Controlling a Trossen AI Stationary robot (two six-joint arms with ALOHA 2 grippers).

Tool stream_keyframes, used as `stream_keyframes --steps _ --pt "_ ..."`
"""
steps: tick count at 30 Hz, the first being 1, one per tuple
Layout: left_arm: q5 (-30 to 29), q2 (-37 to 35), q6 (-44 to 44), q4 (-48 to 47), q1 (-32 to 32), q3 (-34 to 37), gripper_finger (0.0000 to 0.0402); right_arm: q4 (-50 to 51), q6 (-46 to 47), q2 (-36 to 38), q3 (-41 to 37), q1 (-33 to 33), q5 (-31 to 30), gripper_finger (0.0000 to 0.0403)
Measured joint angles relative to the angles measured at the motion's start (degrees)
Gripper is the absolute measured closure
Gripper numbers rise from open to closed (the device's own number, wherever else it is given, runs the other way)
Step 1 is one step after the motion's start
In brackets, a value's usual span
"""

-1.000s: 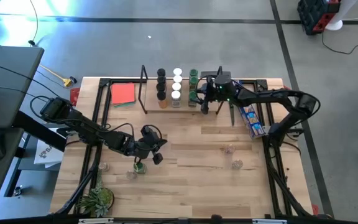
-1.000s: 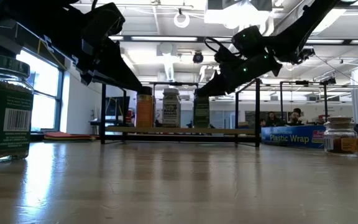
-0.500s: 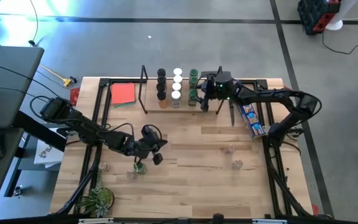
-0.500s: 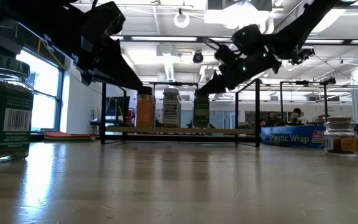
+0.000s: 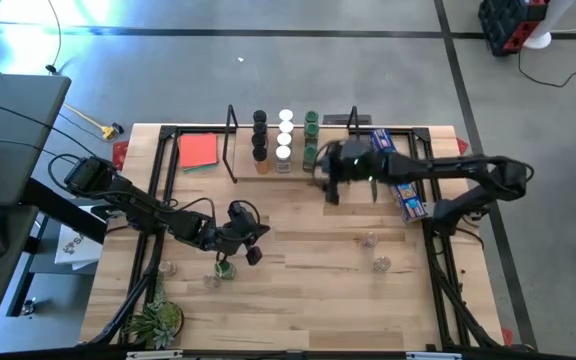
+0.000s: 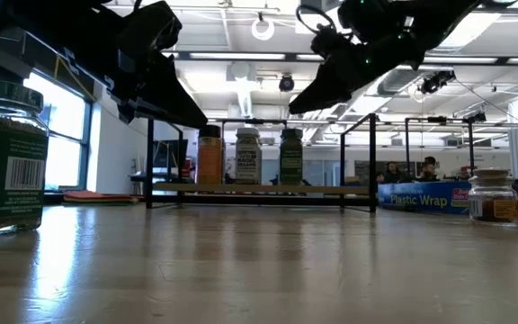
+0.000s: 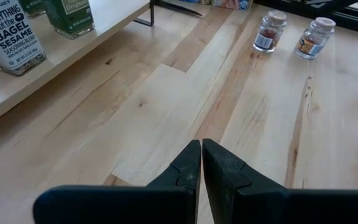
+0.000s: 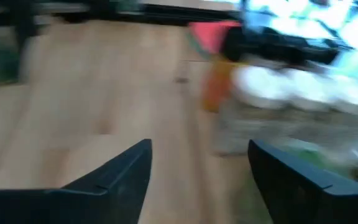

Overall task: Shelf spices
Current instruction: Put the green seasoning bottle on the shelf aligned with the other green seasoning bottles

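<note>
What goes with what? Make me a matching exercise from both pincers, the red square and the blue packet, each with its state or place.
Things:
1. left pincer
2. right pincer
3. red square
4. blue packet

States or places:
A. open, in front of the shelf
B. lying left of the shelf
C. shut
D. lying right of the shelf

Pairs: 1-C, 2-A, 3-B, 4-D
</note>
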State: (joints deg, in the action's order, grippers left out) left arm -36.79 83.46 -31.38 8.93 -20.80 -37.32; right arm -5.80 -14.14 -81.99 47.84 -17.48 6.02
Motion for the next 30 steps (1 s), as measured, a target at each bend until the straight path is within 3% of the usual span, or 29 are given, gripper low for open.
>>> stream_keyframes --steps 4,7,12,30 --pt "-0.4 0.0 0.1 0.0 0.0 0.0 0.0387 -1.9 -0.3 -5.1 -0.2 2.9 -3.4 0.0217" --pt "-0.4 0.0 0.1 0.0 0.0 0.0 0.0387 -3.6 0.3 -9.0 -0.2 1.5 -6.9 0.0290" --pt "-0.3 0.0 0.6 -0.1 0.0 0.0 0.0387 -6.8 1.2 -14.3 -0.3 -2.2 -7.3 0.0387" --pt "-0.3 0.0 0.5 0.0 0.0 0.0 0.0387 -13.6 3.8 -16.8 -0.2 -8.4 -6.7 0.0398"
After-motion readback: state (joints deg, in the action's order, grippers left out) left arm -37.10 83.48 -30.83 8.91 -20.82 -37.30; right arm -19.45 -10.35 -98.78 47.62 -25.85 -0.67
